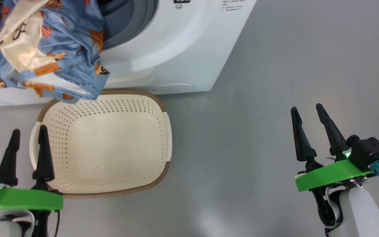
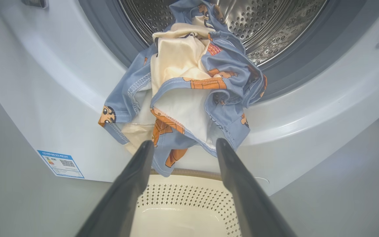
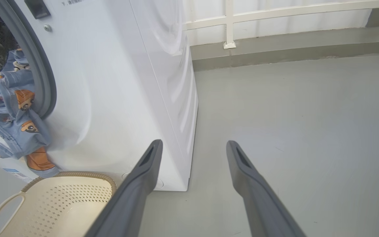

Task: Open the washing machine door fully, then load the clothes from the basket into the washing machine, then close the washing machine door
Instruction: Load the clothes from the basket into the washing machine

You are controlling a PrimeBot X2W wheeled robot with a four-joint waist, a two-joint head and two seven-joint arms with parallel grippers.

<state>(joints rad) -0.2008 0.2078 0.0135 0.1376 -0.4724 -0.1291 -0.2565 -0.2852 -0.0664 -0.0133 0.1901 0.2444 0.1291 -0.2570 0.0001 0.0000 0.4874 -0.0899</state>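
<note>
Some clothes (image 2: 189, 98) over gasket (image 2: 308, 62) edge

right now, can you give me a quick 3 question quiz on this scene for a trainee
1. True or false: the basket is empty.
2. Where are the clothes? A) in the basket B) hanging partly out of the washing machine opening C) wholly inside the washing machine
3. Fill in: the left gripper and the right gripper are both ____ and hold nothing.

Key: 1 true. 2 B. 3 open.
</note>
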